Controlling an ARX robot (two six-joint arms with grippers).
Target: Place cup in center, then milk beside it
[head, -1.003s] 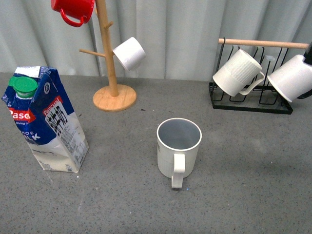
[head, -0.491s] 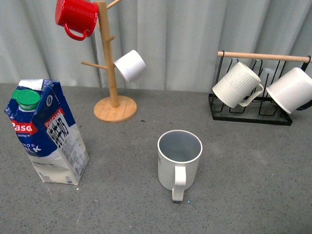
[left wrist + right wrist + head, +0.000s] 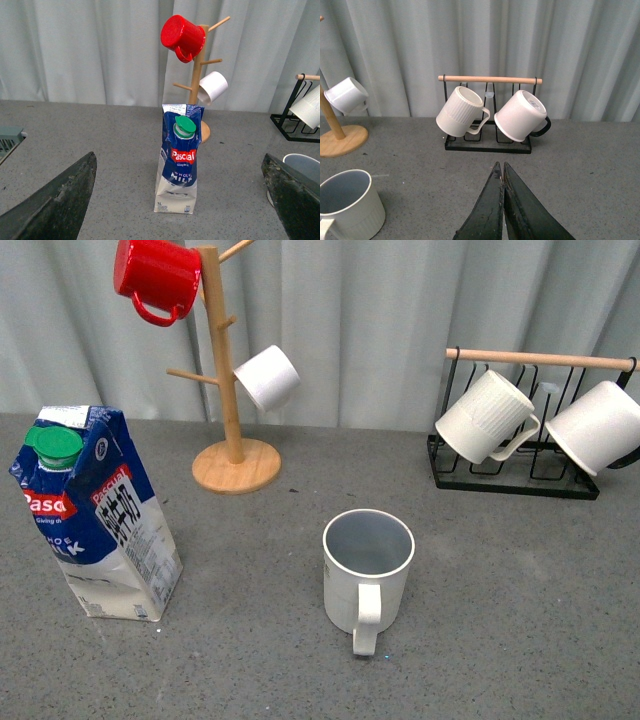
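1. front view: the cup, a large cream-white ribbed mug with a thick loop handle and a grey-blue inside, stands upright near the middle of the grey tabletop, its handle turned to the near edge.
2. the milk, a tall blue-and-white gable-top carton with a round green cap and a red label, stands upright near the left edge, well apart from the cup.
3. toward the far edge, left of the middle, a wooden mug tree carries a red enamel mug and a small smooth white mug.
4. near the far right corner a black wire rack with a wooden bar holds a ribbed white mug and a smooth white mug. neither gripper shows in this view.
5. left wrist view: the left gripper is spread wide, its dark fingers at the two sides of the picture. the milk stands ahead, seen between them and not touched. the mug tree and red enamel mug rise behind it, and the cup's rim shows at the edge.
6. right wrist view: the right gripper has its fingers pressed together, holding nothing, above bare tabletop. the cup stands off to one side, and the wire rack is ahead by the far edge.
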